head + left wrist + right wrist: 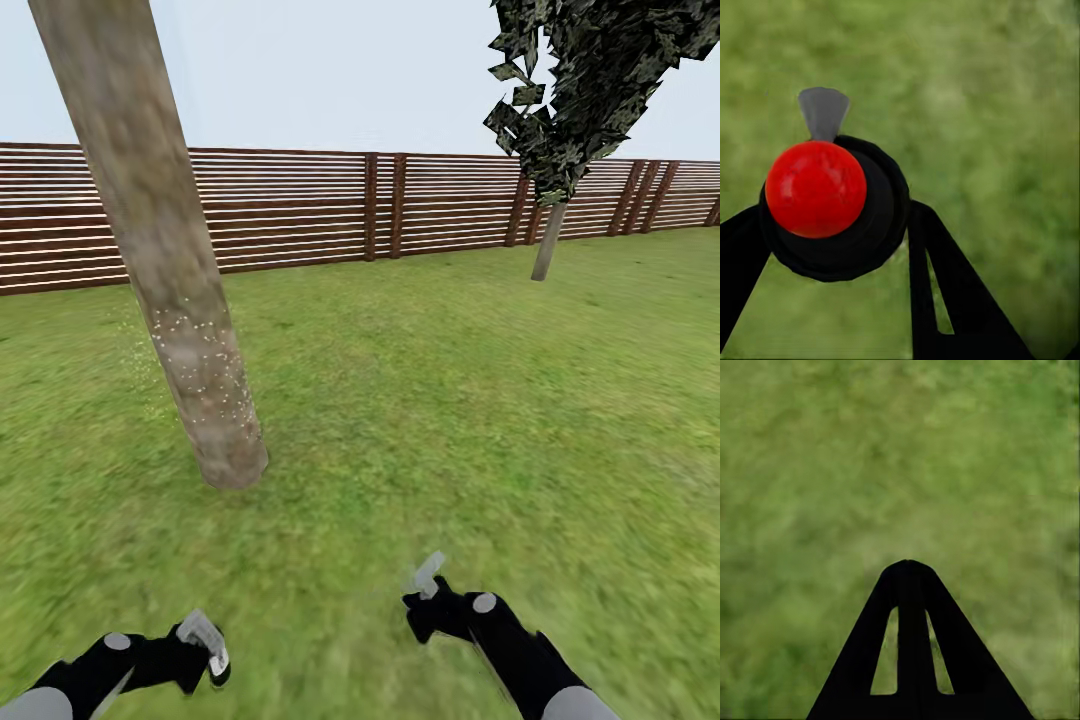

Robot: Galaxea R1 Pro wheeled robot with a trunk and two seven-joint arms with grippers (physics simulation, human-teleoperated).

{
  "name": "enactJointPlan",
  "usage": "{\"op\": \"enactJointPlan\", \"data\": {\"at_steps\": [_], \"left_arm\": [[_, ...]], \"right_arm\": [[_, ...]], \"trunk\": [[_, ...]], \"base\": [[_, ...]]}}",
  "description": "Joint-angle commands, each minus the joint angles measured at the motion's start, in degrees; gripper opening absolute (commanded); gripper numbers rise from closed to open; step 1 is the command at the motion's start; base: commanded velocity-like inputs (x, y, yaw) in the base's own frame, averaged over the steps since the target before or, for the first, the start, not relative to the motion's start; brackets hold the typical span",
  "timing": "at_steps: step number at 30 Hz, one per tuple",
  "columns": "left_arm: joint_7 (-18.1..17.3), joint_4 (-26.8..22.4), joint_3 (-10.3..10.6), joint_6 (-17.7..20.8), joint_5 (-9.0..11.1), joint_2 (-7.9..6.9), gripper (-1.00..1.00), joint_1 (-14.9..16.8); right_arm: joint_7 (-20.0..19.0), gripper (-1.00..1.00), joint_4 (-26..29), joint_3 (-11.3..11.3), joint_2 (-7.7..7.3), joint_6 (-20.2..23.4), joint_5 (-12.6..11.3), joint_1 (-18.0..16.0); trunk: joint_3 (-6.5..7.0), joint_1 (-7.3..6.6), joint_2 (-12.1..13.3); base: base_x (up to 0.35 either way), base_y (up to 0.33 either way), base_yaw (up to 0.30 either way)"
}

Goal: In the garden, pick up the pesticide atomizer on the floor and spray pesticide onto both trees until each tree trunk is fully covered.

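- head view: the near tree trunk [170,290] stands ahead and to the left, leaning, its lower part dotted with white specks; the upper part looks bare
- the left gripper [205,650] is the nearer one, low over the grass [450,400], clamped on the pesticide atomizer [203,634] with its grey trigger head up
- in the left wrist view the atomizer [832,210] sits between the black fingers [945,285], its long axis running toward the camera
- from the trunk the bottle lies below; the spray would have to aim up and forward
- the right gripper [425,600] hangs low, fingers pressed together, empty [907,577]
- the second tree [570,130] stands well apart by the fence [300,210]
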State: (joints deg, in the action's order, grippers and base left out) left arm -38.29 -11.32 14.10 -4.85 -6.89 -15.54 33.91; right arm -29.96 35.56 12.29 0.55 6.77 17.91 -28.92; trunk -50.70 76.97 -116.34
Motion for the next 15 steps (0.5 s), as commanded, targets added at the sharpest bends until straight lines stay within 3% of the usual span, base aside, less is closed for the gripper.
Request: {"op": "enactJointPlan", "data": {"at_steps": [1,2,3,4,6,7,9,11,15], "left_arm": [[3.7,1.0,-0.5,-1.2,5.3,0.05,-1.0,-0.5],[8.8,1.4,-0.7,-2.0,11.2,0.07,-1.0,-2.0],[11.9,1.5,-0.8,-2.6,14.0,0.07,-1.0,-3.2],[16.3,1.6,-0.8,-4.3,18.4,0.1,-1.0,-5.4],[19.9,1.6,-0.8,-6.3,22.3,0.15,-1.0,-7.8],[21.7,1.6,-0.8,-6.9,23.4,0.16,-1.0,-8.9],[23.7,1.7,-0.8,-7.2,24.1,0.26,-1.0,-9.7],[24.2,1.7,-0.7,-7.3,24.1,0.44,-1.0,-9.8],[24.2,1.8,-0.7,-7.1,24.1,0.45,-1.0,-9.9]], "right_arm": [[4.4,-1.0,-3.5,-6.5,0.0,-1.9,-2.7,0.0],[9.7,-1.0,-7.3,-12.0,-0.03,-4.2,-4.3,0.0],[12.9,-1.0,-9.6,-14.0,-0.13,-5.7,-4.7,0.0],[17.5,-1.0,-13.3,-15.6,-0.33,-8.6,-4.9,0.0],[20.6,-1.0,-17.3,-16.2,-0.67,-11.1,-5.1,0.1],[21.4,1.0,-19.2,-16.3,-1.05,-12.8,-5.2,0.2],[21.9,1.0,-20.6,-16.6,-1.29,-14.9,-5.2,0.2],[22.0,1.0,-20.9,-18.0,-1.27,-15.3,-5.2,0.2],[22.1,1.0,-24.6,-18.5,-1.25,-15.4,-5.1,0.2]], "trunk": [[-0.05,-0.01,0.0],[-0.05,-0.01,0.0],[-0.05,-0.01,0.0],[-0.05,-0.01,0.0],[-0.05,-0.01,0.0],[-0.05,-0.01,0.0],[-0.05,-0.01,0.0],[-0.05,-0.01,0.0],[-0.05,-0.01,0.0]], "base": [[0.0,0.0,0.0],[0.0,0.0,0.0],[0.0,0.0,0.0],[0.0,0.0,0.0],[0.0,0.0,0.0],[0.0,0.0,0.0],[0.0,0.0,0.0],[0.0,0.0,0.0],[0.0,0.0,0.0]]}}
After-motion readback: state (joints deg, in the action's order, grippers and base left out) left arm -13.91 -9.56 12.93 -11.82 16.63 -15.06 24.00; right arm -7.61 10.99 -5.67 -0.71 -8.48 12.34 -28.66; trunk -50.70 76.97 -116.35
